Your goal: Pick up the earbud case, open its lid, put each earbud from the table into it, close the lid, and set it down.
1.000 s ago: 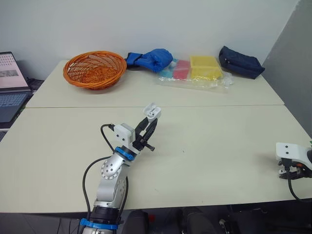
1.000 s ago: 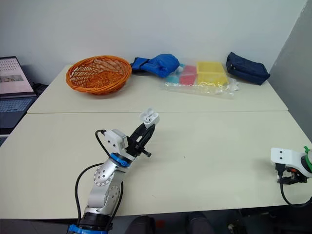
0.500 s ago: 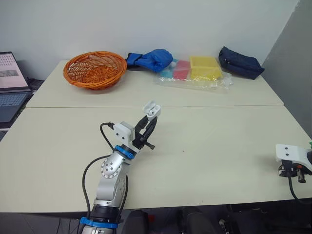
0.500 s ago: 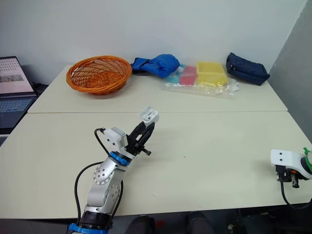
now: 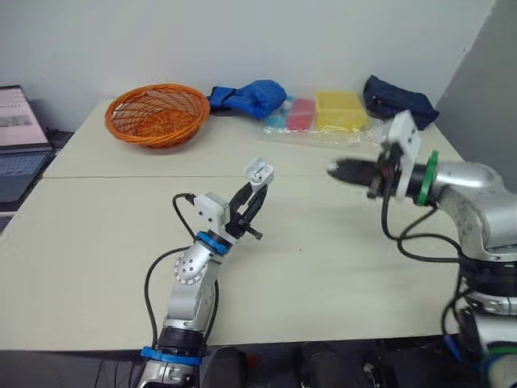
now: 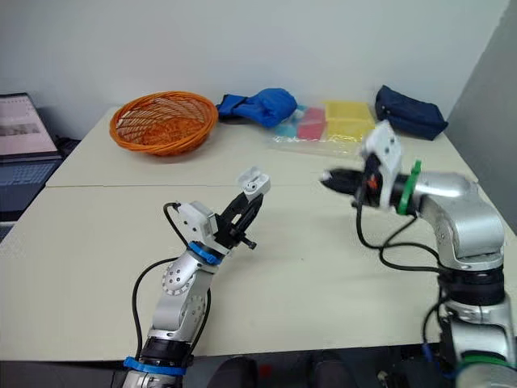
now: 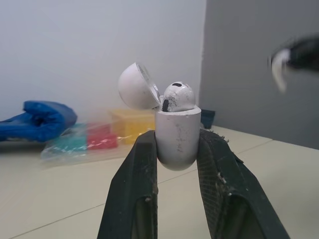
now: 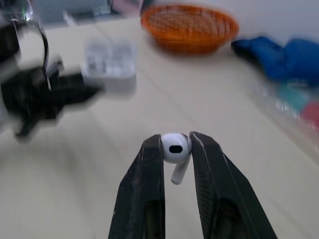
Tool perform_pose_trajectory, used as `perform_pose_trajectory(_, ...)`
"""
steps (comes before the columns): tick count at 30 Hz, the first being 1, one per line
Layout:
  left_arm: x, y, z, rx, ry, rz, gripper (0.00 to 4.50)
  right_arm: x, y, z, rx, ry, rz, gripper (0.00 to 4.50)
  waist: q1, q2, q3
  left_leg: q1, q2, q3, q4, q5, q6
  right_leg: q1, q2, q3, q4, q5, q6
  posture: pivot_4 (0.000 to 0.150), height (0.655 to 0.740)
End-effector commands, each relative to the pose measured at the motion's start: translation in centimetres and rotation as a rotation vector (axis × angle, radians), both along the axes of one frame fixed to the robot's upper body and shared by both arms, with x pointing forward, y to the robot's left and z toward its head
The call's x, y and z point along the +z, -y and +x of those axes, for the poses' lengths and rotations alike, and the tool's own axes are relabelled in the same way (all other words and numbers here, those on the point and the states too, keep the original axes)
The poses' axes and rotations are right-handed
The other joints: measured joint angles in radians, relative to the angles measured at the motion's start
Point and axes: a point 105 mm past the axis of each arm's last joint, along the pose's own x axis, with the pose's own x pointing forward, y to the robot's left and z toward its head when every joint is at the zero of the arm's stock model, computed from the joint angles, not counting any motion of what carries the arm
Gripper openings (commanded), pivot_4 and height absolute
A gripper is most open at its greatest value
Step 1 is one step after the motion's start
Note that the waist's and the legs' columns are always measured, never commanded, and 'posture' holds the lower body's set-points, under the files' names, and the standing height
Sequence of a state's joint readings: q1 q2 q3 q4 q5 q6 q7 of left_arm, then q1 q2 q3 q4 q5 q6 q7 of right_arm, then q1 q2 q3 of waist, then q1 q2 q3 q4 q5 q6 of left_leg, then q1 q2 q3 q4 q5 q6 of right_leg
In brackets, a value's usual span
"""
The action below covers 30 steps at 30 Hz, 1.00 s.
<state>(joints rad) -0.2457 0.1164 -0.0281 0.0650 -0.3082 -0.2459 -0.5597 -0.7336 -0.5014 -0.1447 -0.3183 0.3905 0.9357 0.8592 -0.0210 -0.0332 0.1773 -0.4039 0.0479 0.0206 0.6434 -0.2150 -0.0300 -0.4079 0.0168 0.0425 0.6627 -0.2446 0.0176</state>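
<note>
low in the middle of the head view, the left gripper (image 5: 251, 199) was clamped tight on the earbud case (image 5: 259, 171), up off the table (image 5: 323, 267). its lid (image 7: 135, 85) stood open and the first earbud (image 7: 178, 95) sat inside. at the right, the right gripper (image 5: 339, 171) pinched the second earbud (image 8: 175, 149) in the air, well apart from the case. coming in crooked, it might bump the lid, miss its hole, or slip and fall.

White earbud case (image 7: 178, 134); white earbud (image 8: 174, 148); orange woven basket (image 5: 157, 113); seemingly navy pouch (image 5: 397, 99)
</note>
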Motion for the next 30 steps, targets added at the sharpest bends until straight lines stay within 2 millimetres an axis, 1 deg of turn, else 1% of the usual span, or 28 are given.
perform_pose_trajectory(1,1.9,0.6,0.4,-0.02,0.073,-0.015,0.73,4.7,-2.1,-1.6,-0.01,0.124,0.239,0.4,0.001,0.0,0.0,-0.003,-0.001,0.002,0.0,0.0,0.0,-0.002,-0.001,0.001,0.0,0.0,0.001,0.15,0.74)
perform_pose_trajectory(2,2.0,0.7,0.4,-0.024,0.076,-0.015,0.73,5.2,-2.5,-1.9,-0.009,0.132,0.272,0.4,0.002,0.0,0.0,-0.006,-0.001,0.003,0.0,0.0,0.0,-0.006,-0.002,0.002,0.0,0.0,0.001,0.15,0.74)
perform_pose_trajectory(3,2.0,0.8,0.6,-0.023,0.076,-0.014,0.73,5.1,-2.7,-1.8,-0.02,0.13,0.295,0.4,0.005,0.0,0.0,-0.013,-0.001,0.003,0.002,0.0,0.0,-0.012,-0.002,0.002,0.001,0.001,0.002,0.15,0.74)
perform_pose_trajectory(4,2.0,0.8,0.7,-0.022,0.076,-0.013,0.73,4.9,-2.8,-1.8,-0.03,0.125,0.307,0.4,0.01,0.0,-0.001,-0.017,-0.002,0.003,0.002,0.0,0.0,-0.015,-0.003,0.002,0.0,0.004,0.0,0.15,0.74)
perform_pose_trajectory(5,2.1,0.8,0.8,-0.022,0.077,-0.015,0.73,4.2,-3.1,-1.8,-0.029,0.125,0.301,0.4,0.013,-0.001,-0.001,-0.017,-0.002,0.003,0.002,0.0,0.0,-0.014,-0.004,0.002,0.0,0.004,0.001,0.15,0.74)
perform_pose_trajectory(6,2.2,1.0,0.9,-0.032,0.079,-0.016,0.73,3.5,-3.8,-1.9,-0.011,0.138,0.284,0.4,0.015,-0.001,-0.001,-0.017,-0.002,0.003,0.002,0.0,0.001,-0.014,-0.004,0.002,-0.001,0.004,0.001,0.15,0.74)
perform_pose_trajectory(7,2.2,1.2,0.9,-0.04,0.08,-0.018,0.73,3.1,-4.4,-1.8,-0.002,0.129,0.314,0.4,0.016,-0.001,-0.001,-0.017,-0.002,0.003,0.002,0.0,0.001,-0.014,-0.005,0.002,-0.001,0.004,0.001,0.15,0.74)
perform_pose_trajectory(9,2.2,1.4,1.0,-0.048,0.081,-0.02,0.73,2.8,-5.0,-1.5,0.003,0.12,0.359,0.4,0.013,-0.001,-0.001,-0.017,-0.003,0.004,0.002,-0.001,0.002,-0.014,-0.004,0.003,-0.002,0.004,0.001,0.15,0.74)
perform_pose_trajectory(12,2.4,1.8,1.0,-0.076,0.087,-0.021,0.73,1.9,-6.0,-1.4,0.024,0.121,0.333,0.4,0.009,0.0,-0.001,-0.016,-0.002,0.004,0.002,-0.001,0.002,-0.015,-0.002,0.002,0.0,0.003,0.002,0.15,0.74)
perform_pose_trajectory(16,2.2,2.1,1.1,-0.09,0.083,-0.018,0.73,0.6,-6.1,-1.0,0.015,0.122,0.315,0.4,0.001,0.0,-0.001,-0.013,-0.001,0.003,0.002,0.0,0.003,-0.013,-0.001,0.002,0.001,0.002,0.004,0.15,0.74)
perform_pose_trajectory(19,2.0,2.4,1.1,-0.103,0.075,-0.021,0.73,-0.1,-6.4,-1.0,0.013,0.119,0.312,0.4,-0.005,0.0,-0.001,-0.013,-0.001,0.003,0.002,0.0,0.003,-0.013,-0.001,0.003,0.001,0.002,0.004,0.15,0.74)
perform_pose_trajectory(23,1.7,2.8,0.8,-0.118,0.063,-0.026,0.73,-1.7,-6.5,-0.6,0.008,0.121,0.274,0.4,-0.007,0.0,-0.001,-0.013,-0.001,0.004,0.002,0.0,0.003,-0.013,-0.001,0.003,0.001,0.002,0.004,0.15,0.74)
perform_pose_trajectory(30,1.5,2.9,0.6,-0.132,0.06,-0.002,0.73,-1.8,-6.3,0.1,-0.01,0.142,0.266,0.4,-0.008,0.0,-0.001,-0.013,-0.001,0.004,0.002,0.0,0.003,-0.013,-0.001,0.003,0.001,0.002,0.004,0.15,0.74)
